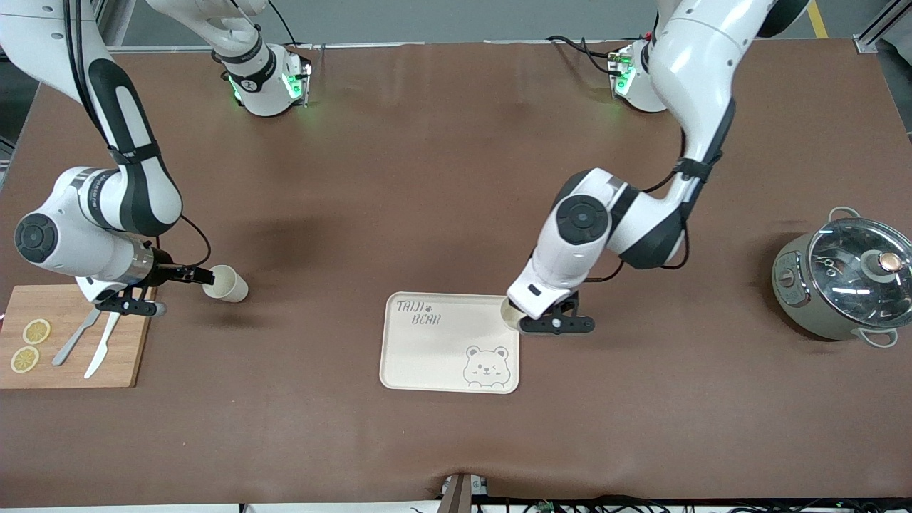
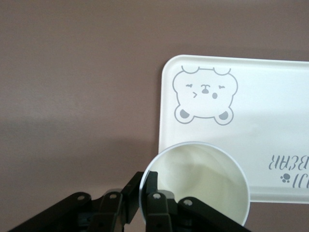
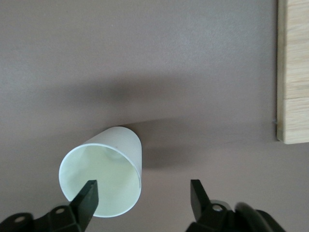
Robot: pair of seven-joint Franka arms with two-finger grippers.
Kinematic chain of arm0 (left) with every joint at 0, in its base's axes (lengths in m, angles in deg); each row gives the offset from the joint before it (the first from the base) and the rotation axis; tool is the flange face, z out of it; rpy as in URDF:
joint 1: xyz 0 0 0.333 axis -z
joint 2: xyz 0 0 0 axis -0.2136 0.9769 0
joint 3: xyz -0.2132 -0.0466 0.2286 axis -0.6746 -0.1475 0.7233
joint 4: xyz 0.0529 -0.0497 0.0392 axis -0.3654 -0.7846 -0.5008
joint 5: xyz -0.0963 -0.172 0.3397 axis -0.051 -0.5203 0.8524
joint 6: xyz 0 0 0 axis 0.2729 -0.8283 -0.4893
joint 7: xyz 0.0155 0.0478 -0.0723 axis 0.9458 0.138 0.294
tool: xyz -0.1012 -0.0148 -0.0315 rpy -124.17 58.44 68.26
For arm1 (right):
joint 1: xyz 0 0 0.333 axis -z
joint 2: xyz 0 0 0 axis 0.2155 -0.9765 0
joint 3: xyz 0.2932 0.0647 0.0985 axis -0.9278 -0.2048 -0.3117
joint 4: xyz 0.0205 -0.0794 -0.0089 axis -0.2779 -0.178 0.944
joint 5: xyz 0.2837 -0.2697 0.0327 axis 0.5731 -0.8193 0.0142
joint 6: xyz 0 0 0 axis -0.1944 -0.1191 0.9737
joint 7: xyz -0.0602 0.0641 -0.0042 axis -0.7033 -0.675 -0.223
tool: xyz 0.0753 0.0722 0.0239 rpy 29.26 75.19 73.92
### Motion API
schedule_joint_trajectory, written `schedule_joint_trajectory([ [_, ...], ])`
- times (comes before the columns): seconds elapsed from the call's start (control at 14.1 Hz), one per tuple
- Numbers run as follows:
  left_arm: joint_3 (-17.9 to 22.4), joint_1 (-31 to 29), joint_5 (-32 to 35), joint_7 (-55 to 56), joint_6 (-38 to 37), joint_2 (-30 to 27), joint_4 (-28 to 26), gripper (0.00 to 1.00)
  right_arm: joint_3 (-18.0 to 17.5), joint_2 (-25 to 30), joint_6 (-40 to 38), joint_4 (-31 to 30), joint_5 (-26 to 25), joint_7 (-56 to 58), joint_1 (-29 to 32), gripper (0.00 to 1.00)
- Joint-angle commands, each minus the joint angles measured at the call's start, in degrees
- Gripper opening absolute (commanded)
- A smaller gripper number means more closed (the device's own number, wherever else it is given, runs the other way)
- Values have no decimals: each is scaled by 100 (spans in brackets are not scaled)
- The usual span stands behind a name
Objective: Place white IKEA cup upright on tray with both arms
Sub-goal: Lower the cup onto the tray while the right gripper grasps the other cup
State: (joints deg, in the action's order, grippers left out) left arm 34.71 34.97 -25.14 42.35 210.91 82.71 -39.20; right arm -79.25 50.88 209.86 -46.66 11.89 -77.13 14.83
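Cups, two of them, both white. Working across the front view from the right arm's end: a cutting board [image 1: 71, 335] at the table edge carries two lemon slices [image 1: 30, 345], a fork [image 1: 75, 336] and a knife [image 1: 101, 345]. Right gripper [image 1: 191, 274] hangs low over the table just beside the board, fingers spread wide, with an upright cup [image 1: 225, 283] standing, mouth toward the gripper; one finger [image 3: 87, 197] overlaps the rim (contact unclear). Tray [image 1: 450, 342] sits mid-table, bear drawing at its 5 o'clock corner, lettering at 11 o'clock. Left gripper [image 1: 514, 318] is at the tray's 2 o'clock corner, pinching the rim of the other upright cup [image 2: 195, 186], which is over that corner. Pot [image 1: 841, 285] with glass lid stands at the left arm's end.
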Motion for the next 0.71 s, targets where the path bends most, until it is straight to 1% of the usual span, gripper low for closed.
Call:
schedule_joint_trajectory([
  [0.0,114,144,92,218,-123,271,367,0,-60,-40,256,-158,106,-43,43,75],
  [0.07,114,179,92,262,-115,314,367,0,-60,-57,318,-176,106,-43,34,66],
  [0.14,114,188,100,289,-88,332,349,0,-69,-75,345,-176,115,-43,-1,64],
  [0.35,114,241,127,394,131,429,323,0,-69,-136,380,-176,133,-43,-28,50],
  [0.43,114,250,127,438,210,455,323,0,-61,-163,424,-176,237,-43,-45,41],
  [0.64,114,337,127,596,386,561,323,0,-60,-189,450,-176,273,-43,-37,13],
])
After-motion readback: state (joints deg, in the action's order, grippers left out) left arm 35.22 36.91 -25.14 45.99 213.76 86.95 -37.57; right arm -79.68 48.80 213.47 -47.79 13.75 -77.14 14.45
